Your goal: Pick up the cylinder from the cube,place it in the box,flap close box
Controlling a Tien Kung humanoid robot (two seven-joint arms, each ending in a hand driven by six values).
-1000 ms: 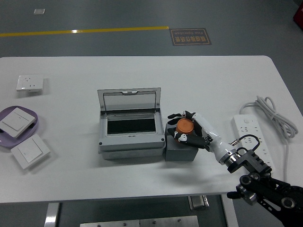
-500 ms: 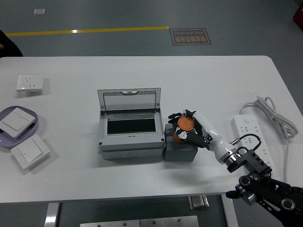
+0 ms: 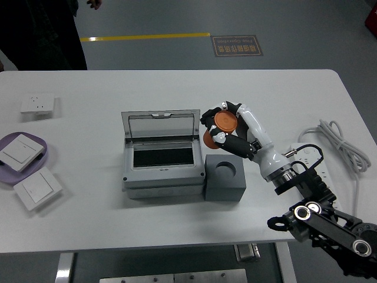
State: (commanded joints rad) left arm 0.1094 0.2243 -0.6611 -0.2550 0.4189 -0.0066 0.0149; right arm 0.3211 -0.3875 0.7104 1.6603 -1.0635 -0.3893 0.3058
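Note:
My right hand point(image 3: 219, 126) is shut on the orange cylinder point(image 3: 222, 122) and holds it in the air, above and a little behind the dark grey cube point(image 3: 225, 177). The cube's top shows an empty round hole point(image 3: 224, 168). To the cube's left stands the grey box point(image 3: 162, 163), its clear lid point(image 3: 161, 125) tilted up at the back and its dark inside showing. The cylinder hangs just right of the lid's right edge. No left arm shows.
A white power strip point(image 3: 312, 168) with a coiled cable point(image 3: 343, 148) lies at the right. At the left are a purple dish point(image 3: 41, 154) holding a white switch point(image 3: 19, 151), another switch plate point(image 3: 37, 188) and a socket plate point(image 3: 38, 105). A person in dark clothes point(image 3: 41, 32) stands at the far left.
My right hand has lifted the orange cylinder out of the cube's hole, up and back toward the box lid. A person has come into view at the top left.

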